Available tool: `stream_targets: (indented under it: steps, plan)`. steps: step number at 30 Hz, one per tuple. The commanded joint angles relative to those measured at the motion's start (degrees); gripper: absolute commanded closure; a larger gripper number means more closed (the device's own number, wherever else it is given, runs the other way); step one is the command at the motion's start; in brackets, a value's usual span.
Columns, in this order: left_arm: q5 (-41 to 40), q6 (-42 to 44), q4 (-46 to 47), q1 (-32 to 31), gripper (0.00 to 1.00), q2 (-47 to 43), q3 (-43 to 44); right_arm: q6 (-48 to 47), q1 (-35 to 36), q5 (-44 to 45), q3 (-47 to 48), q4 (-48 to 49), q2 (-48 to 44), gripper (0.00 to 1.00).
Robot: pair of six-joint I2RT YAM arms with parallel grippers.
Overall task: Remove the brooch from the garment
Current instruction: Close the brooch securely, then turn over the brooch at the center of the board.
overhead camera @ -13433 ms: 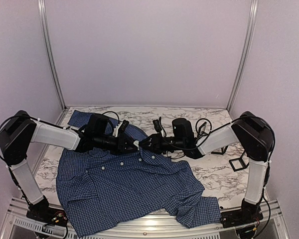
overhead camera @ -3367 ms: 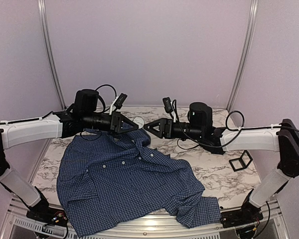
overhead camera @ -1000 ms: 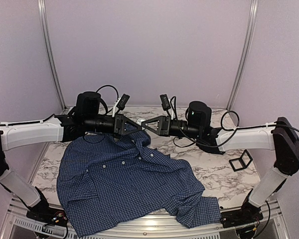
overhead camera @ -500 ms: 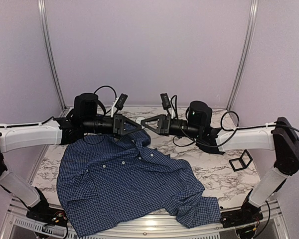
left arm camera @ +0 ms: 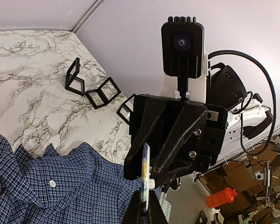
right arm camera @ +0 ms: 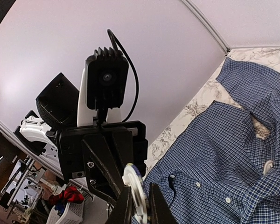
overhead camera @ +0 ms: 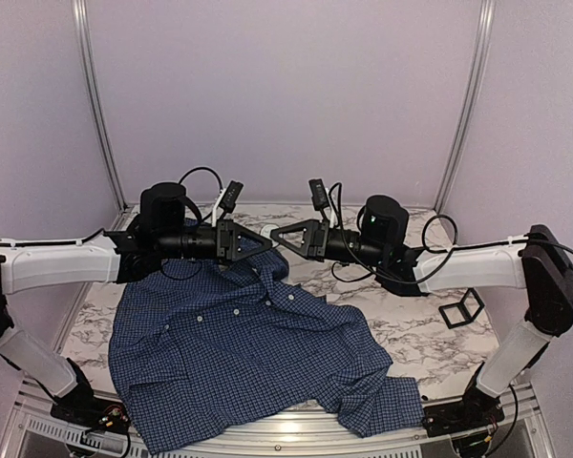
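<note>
The brooch (overhead camera: 270, 241) hangs in the air between both arms, over the collar end of the garment (overhead camera: 239, 353). It is a thin round disc, seen edge-on in the left wrist view (left arm camera: 145, 170) and as a white back face in the right wrist view (right arm camera: 134, 189). My left gripper (overhead camera: 264, 243) is shut on its edge (left arm camera: 144, 199). My right gripper (overhead camera: 278, 239) meets it tip to tip, its fingers closed on either side of the disc (right arm camera: 139, 198). The dark blue checked shirt lies rumpled on the marble table (overhead camera: 411, 334).
Small black frames (overhead camera: 461, 307) stand on the table at the right, several of them in the left wrist view (left arm camera: 102, 92). The shirt hangs over the near table edge. Purple walls enclose the table on three sides.
Both gripper tips stay joined at the brooch; the pair has drifted very slightly, the left arm drawing back a little. The shirt has not moved.
</note>
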Motion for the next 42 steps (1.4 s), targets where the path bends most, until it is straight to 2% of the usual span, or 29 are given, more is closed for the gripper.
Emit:
stream_targets:
  steps: [1,10,16,19,23,31,35,42]
  plan:
    - [1.54,-1.58,0.99,-1.16,1.0,-0.59,-2.12,0.3,0.25,1.11,0.68,5.28,-0.13,0.86]
    - [0.29,-2.1,2.74,-1.12,1.0,-0.94,-2.9,-1.0,0.23,0.86,2.01,3.13,-0.27,0.79]
    - [-0.66,0.45,0.01,-1.01,1.0,-0.76,-1.05,-2.68,-0.31,1.61,2.1,0.35,-2.43,0.66]
    - [-1.51,3.32,-2.8,-0.92,1.0,-0.64,0.89,-3.71,-0.96,1.79,2.21,-1.64,-3.56,0.57]
    - [-3.95,11.31,-9.63,-0.94,1.0,-0.85,5.11,-4.98,-1.64,3.1,2.18,-4.63,-5.53,0.48]
    - [-16.27,31.35,-19.07,-1.5,1.0,-3.01,11.02,-7.19,-2.51,7.86,4.0,-11.76,-9.94,0.48]
    - [-23.02,41.99,-19.55,-2.6,1.0,-4.33,11.59,-8.11,-2.58,9.98,6.51,-17.36,-11.15,0.48]
    - [-37.17,56.94,-14.5,-5.57,1.0,-4.91,11.37,-7.04,-2.7,12.02,7.39,-21.62,-13.17,0.48]
